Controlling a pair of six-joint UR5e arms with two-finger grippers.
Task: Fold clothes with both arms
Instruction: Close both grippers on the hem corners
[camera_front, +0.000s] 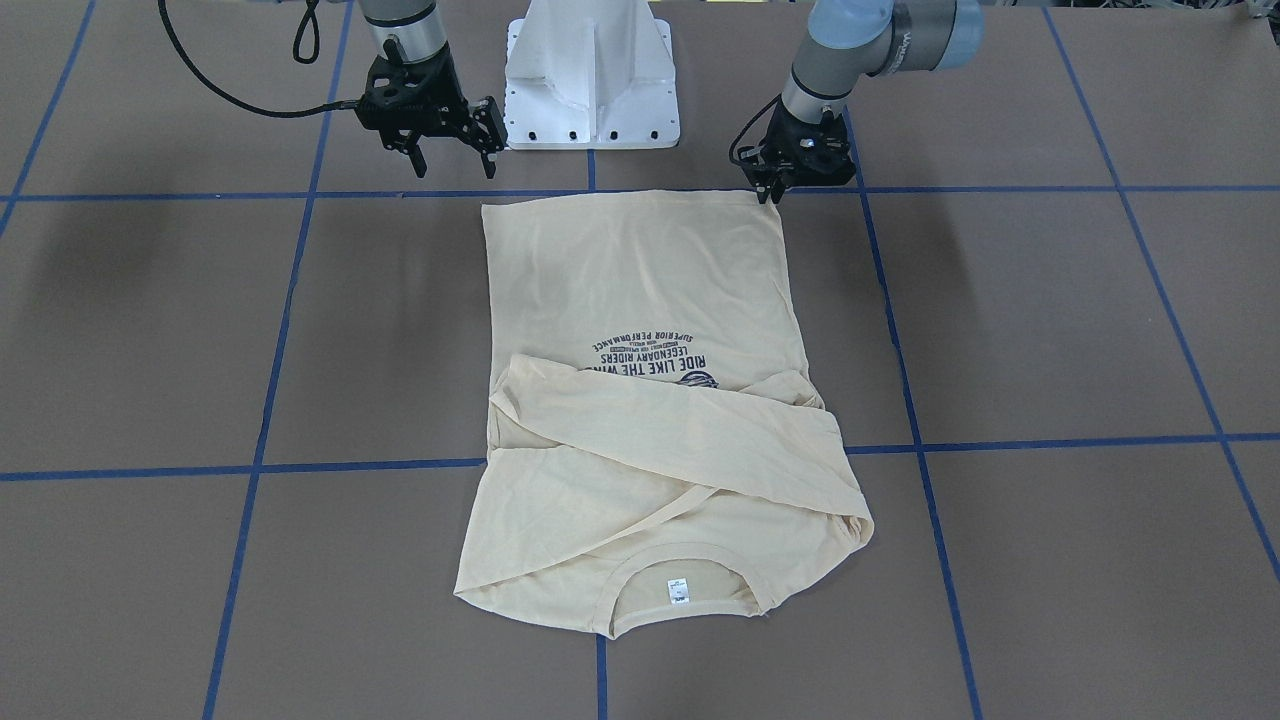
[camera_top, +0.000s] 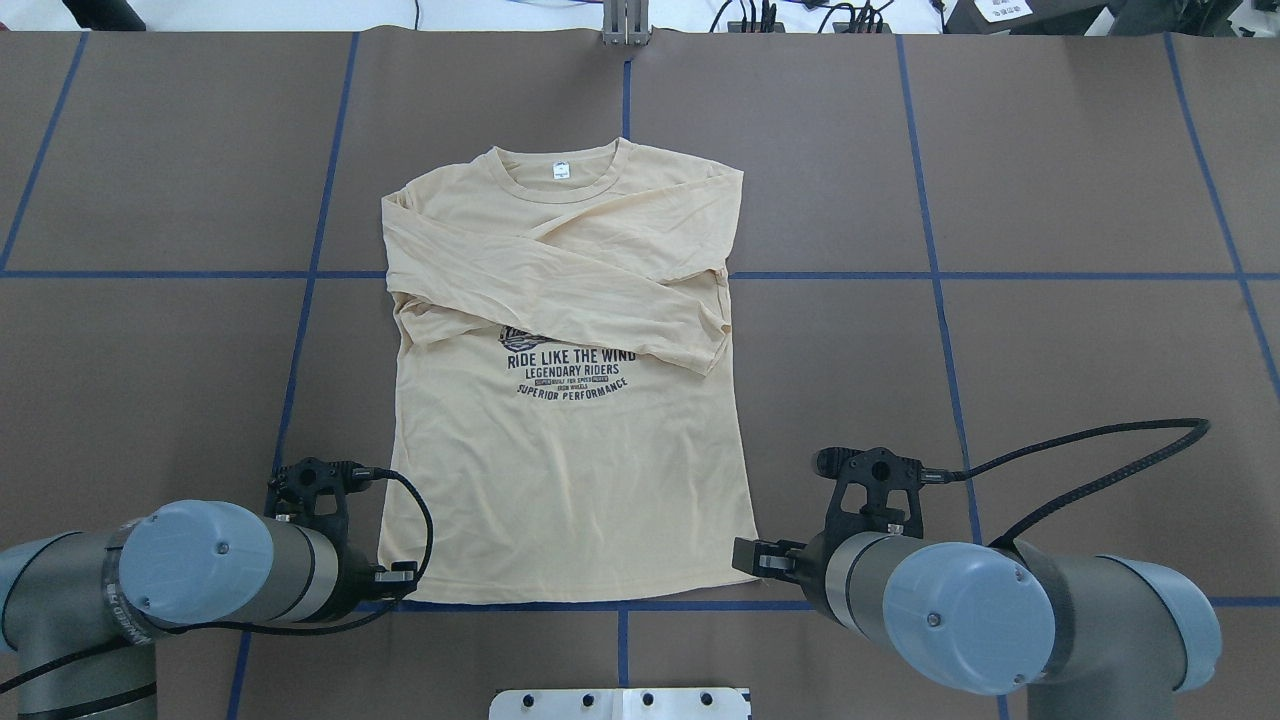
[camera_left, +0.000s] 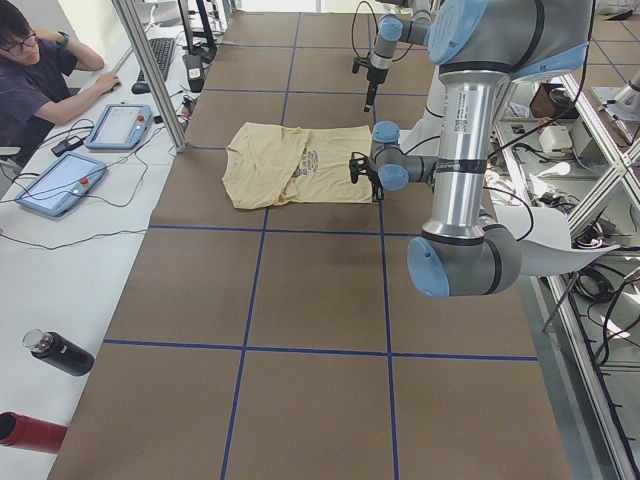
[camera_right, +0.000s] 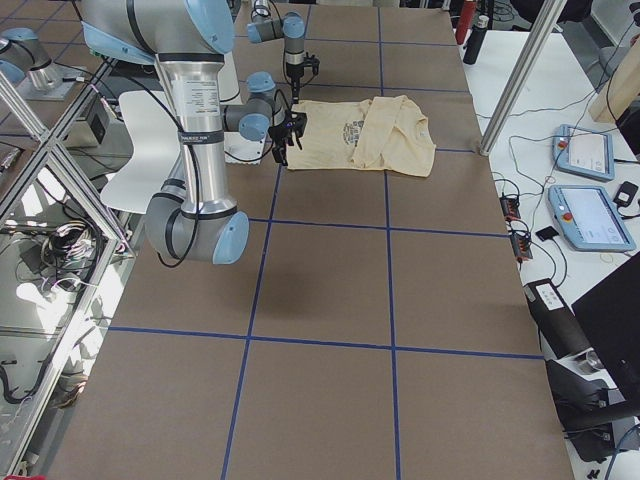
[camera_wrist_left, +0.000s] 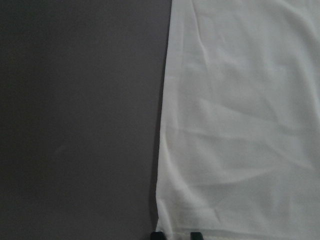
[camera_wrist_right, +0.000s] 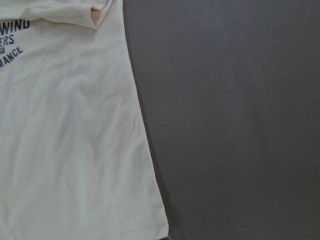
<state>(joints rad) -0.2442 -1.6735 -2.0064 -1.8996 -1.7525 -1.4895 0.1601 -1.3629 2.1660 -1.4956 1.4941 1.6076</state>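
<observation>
Where the brown tabletop (camera_top: 1050, 350), gridded with blue tape lines (camera_top: 930, 275), fills your view, the cream T-shirt (camera_top: 570, 480) lies flat at its middle, print side up, sleeves (camera_top: 560, 290) crossed over the chest and hem toward the robot. You see the left arm (camera_top: 190, 570) and right arm (camera_top: 960, 610) at the two hem corners. Left pincer (camera_front: 771, 195): at its corner, jaws drawn close; whether they nip cloth you cannot tell. Right pincer (camera_front: 453, 165): spread wide, just beside its corner, clear of the cloth. Smallest, the white neck label (camera_top: 560, 171) sits inside the collar.
</observation>
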